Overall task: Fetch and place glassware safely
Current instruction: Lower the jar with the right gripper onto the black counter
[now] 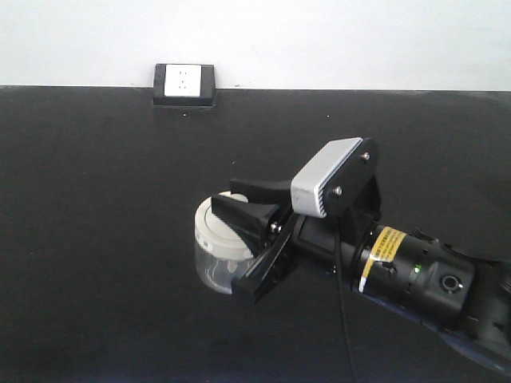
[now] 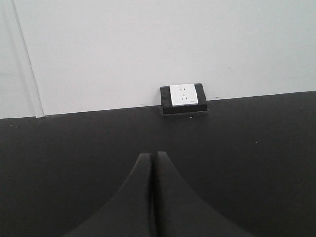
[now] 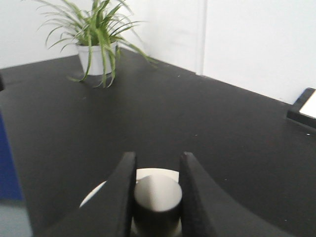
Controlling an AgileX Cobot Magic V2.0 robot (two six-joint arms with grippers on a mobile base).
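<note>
Right gripper point(image 3: 157, 170) is clamped on lid knob point(image 3: 157, 195) of glass jar point(image 1: 214, 263), which sits to its left; left gripper point(image 2: 153, 197) is closed, empty.

You have one jar point(image 1: 214, 257), one socket point(image 1: 184, 82), one potted plant point(image 3: 97, 47), and two grippers: left gripper point(image 2: 150, 156), right gripper point(image 3: 158, 158).

Black table point(image 1: 96, 239), white wall point(image 1: 319, 40)

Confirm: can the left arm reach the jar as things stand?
Probably not. The right gripper looks shut on the jar at its knob; the left gripper is shut, with no jar in its wrist view.
</note>
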